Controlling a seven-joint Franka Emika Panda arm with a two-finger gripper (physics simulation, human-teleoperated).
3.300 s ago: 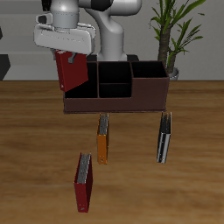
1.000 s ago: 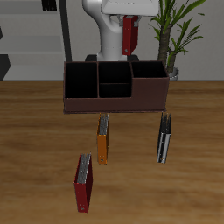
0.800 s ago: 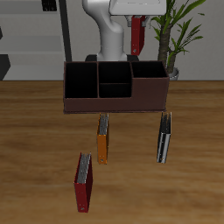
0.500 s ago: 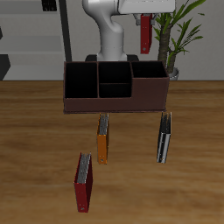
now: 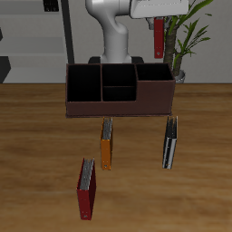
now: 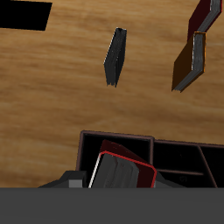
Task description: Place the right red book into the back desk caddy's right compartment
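My gripper is shut on the right red book, a dark crimson hardcover that hangs upright high above the table. It is over the end of the back desk caddy, a long dark maroon box, above its right compartment. In the wrist view the book shows end-on just above that large dark bay of the caddy. The book is well clear of the caddy's rim.
An orange book, a narrower red book and a black book lie on the table before the caddy. A potted plant stands close behind the held book. The robot's white base rises behind the caddy.
My gripper has carried the red book sideways from over the caddy's other end, past the middle, to above the right compartment. It has also risen higher.
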